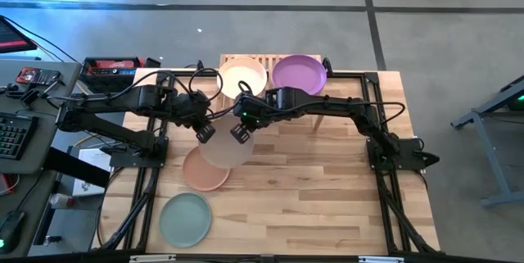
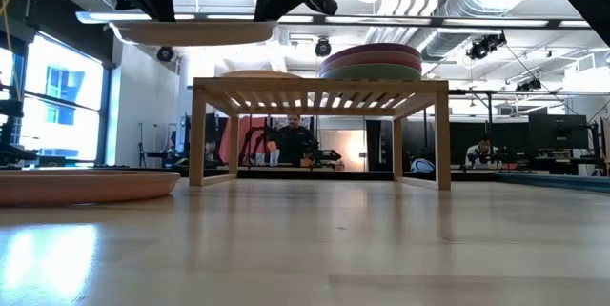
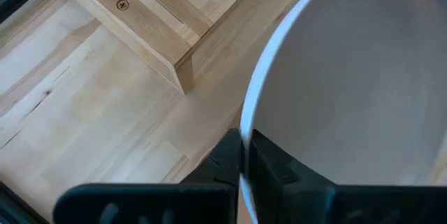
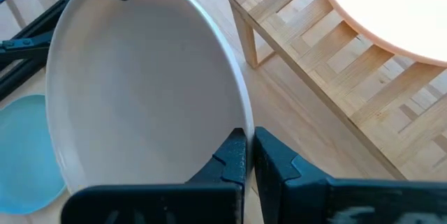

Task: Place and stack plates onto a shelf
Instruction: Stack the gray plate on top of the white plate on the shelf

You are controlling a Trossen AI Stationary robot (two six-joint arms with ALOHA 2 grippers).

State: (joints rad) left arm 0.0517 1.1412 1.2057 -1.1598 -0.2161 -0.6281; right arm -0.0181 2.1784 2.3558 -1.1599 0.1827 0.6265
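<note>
A pale, whitish-pink plate (image 1: 227,150) hangs over the middle of the table, held by both grippers. My left gripper (image 1: 205,132) is shut on its left rim and my right gripper (image 1: 240,132) on its far right rim. The low wooden shelf (image 1: 266,56) stands at the far edge. On it lie a cream plate (image 1: 243,77) on the left and a stack topped by a purple plate (image 1: 299,73) on the right. A peach plate (image 1: 203,171) and a mint plate (image 1: 185,216) lie flat on the table. My left gripper pinches the plate's rim (image 3: 242,137) between its two fingers, one inside and one outside the edge, coming steeply down from the table's left. The plate (image 2: 191,31) is level and clear of the table. My right gripper pinches the rim (image 4: 244,123) farther to the right in the same way, coming from the table's right and far side.
The held plate partly overhangs the peach plate, which also shows in the low view (image 2: 86,184). The shelf's top (image 2: 319,85) is lower than the held plate. A keyboard and other gear lie beyond the table's left edge (image 1: 24,124). People sit in the room behind.
</note>
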